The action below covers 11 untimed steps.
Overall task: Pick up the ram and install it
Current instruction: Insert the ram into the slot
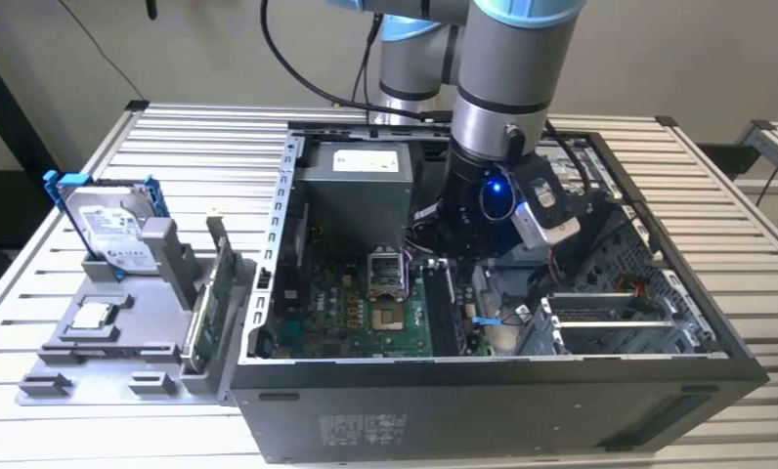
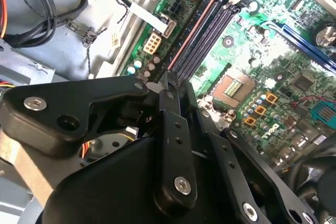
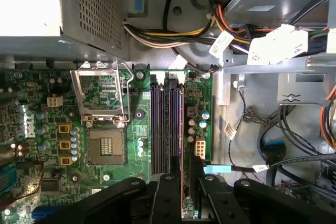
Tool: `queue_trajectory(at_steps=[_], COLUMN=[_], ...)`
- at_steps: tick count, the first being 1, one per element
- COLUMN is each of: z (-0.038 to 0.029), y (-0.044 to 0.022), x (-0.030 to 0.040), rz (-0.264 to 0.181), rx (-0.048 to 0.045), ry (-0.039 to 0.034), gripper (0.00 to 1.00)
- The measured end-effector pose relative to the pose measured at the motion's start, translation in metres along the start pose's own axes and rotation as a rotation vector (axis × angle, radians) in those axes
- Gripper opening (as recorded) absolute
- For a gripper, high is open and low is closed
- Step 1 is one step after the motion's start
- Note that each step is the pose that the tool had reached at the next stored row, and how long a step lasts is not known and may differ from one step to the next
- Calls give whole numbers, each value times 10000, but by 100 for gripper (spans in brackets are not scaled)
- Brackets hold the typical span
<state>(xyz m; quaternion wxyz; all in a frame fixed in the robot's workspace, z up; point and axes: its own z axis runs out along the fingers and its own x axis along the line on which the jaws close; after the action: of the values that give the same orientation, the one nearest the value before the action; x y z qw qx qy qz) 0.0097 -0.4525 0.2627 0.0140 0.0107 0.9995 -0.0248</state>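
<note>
Green motherboard [image 3: 139, 129] is lying under your end effector [image 3: 181, 179], which is hanging inside the open computer case [image 1: 494, 391] on the desk [image 1: 167, 137]. You are seeing its black fingers [image 2: 170, 129] closing around the ram [image 3: 184, 171], a thin board standing on edge right over the memory slots [image 3: 165, 124] beside the empty processor socket [image 3: 105, 145].

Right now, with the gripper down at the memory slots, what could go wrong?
1. The gripper sits low over the memory slots; whether the ram is lined up is hidden, so pushing could jam it askew.
2. A blue-tagged cable lies right beside the gripper and may snag.
3. The open processor socket is close; a slip could hit it.
</note>
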Motion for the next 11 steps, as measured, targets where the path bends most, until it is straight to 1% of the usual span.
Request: queue_trajectory(at_steps=[1,2,3,9,11], z=[0,0,0,-1,0], y=[0,0,0,0,0], x=[0,0,0,0,0], rz=[0,0,0,-2,-151], rx=[0,-1,-2,-8,-14], ry=[1,0,0,1,-11], gripper=[14,14,11,11,11])
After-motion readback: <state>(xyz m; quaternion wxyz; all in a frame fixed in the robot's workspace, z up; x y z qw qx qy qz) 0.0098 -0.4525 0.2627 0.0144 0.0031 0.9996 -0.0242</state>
